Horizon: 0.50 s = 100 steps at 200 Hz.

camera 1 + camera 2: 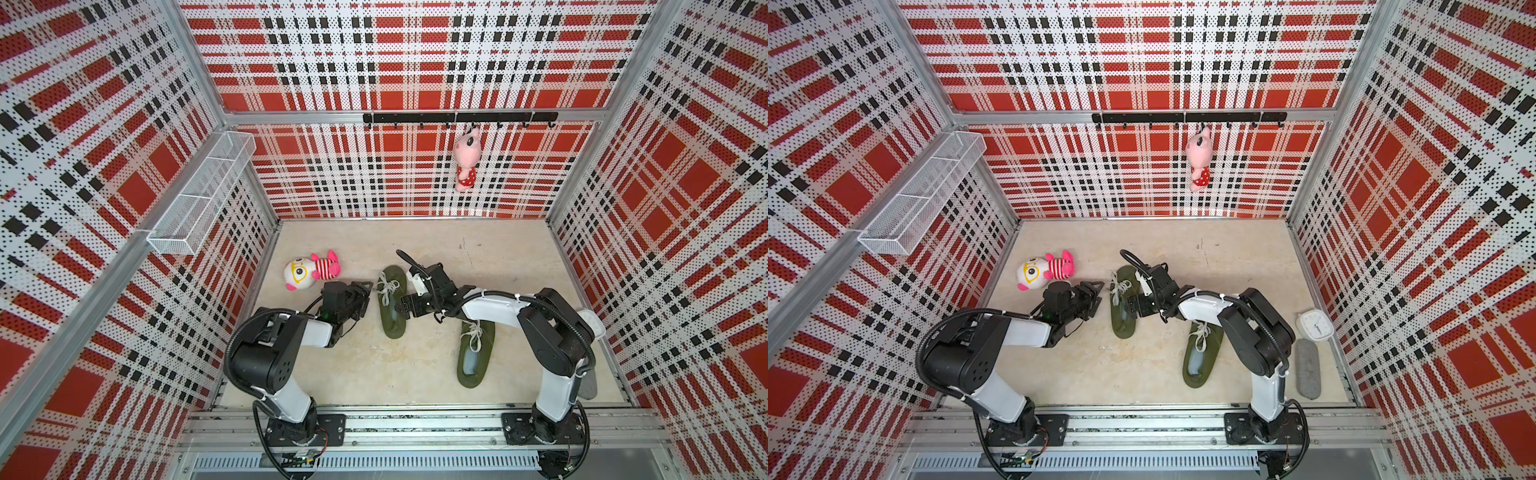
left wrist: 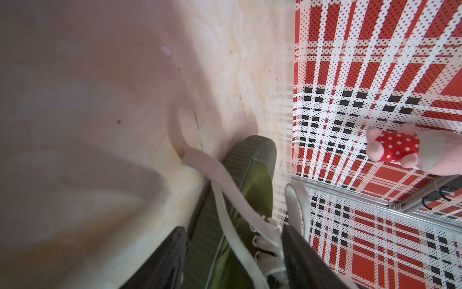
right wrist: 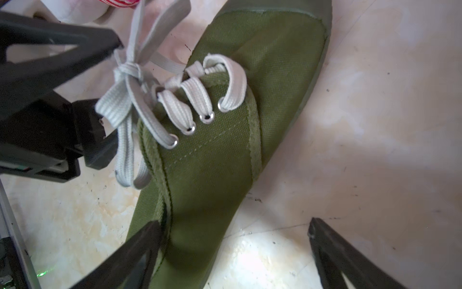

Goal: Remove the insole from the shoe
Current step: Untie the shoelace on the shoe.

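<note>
I see the olive-green canvas shoe with white laces (image 1: pixel 392 328) lying flat on the beige marbled tabletop (image 1: pixel 478 257), toe towards the back wall, between my two arms. Its pale insole (image 1: pixel 390 311) shows as a light strip inside the opening, not lifted out. My left gripper (image 2: pixel 232 229) is turned on its side against the laced flank of the shoe. One finger (image 2: pixel 165 260) sits low by the ribbed sole and the other higher by the lace bow, jaws apart; I cannot tell whether they press on it. My right gripper (image 3: pixel 232 250) hangs over the shoe's mouth from the opposite side, released and spread wide. One of its fingers (image 3: pixel 135 252) is at the rim of the opening, the other over bare tabletop, holding nothing. A second olive-green laced shoe (image 1: pixel 473 357) lies nearer the front, partly under my right arm. A white-headed plush toy with a red-striped pink body (image 1: pixel 311 272) lies just beyond the left gripper. In a top view a white square clock (image 1: pixel 1314 325) and a grey oblong pad (image 1: pixel 1307 369) sit by the right wall
</note>
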Motion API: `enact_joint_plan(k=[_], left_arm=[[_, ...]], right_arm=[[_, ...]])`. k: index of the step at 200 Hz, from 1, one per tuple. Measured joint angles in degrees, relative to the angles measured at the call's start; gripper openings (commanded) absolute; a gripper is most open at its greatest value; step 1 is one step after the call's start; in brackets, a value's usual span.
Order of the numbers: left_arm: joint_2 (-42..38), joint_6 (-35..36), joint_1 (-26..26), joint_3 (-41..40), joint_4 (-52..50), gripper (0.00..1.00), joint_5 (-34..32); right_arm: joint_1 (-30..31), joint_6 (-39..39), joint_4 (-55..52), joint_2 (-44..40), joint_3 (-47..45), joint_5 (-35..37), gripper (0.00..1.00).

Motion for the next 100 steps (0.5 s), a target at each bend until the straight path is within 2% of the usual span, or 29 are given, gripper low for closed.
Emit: enact_joint_plan(k=[18, 35, 63, 75, 100], left_arm=[[2.8, -0.9, 0.0, 1.5, 2.2, 0.59, 0.2], [5.5, -1.4, 0.0, 2.7, 3.9, 0.50, 0.3], [10.0, -3.5, 0.0, 3.5, 8.3, 0.12, 0.9], [11.4, -4.2, 0.0, 3.5, 10.5, 0.01, 1.4], [12.1, -4.5, 1.2, 3.5, 13.7, 0.00, 1.6]], right_arm=[[0.0, 0.0, 0.1, 0.2, 0.0, 0.0, 0.97], [0.0, 0.0, 0.1, 0.3, 0.0, 0.0, 0.97], [0.1, 0.0, 0.1, 0.5, 0.4, 0.0, 0.97], [0.1, 0.0, 0.1, 0.6, 0.4, 0.0, 0.97], [0.3, 0.0, -1.0, 1.6, 1.4, 0.3, 0.97]])
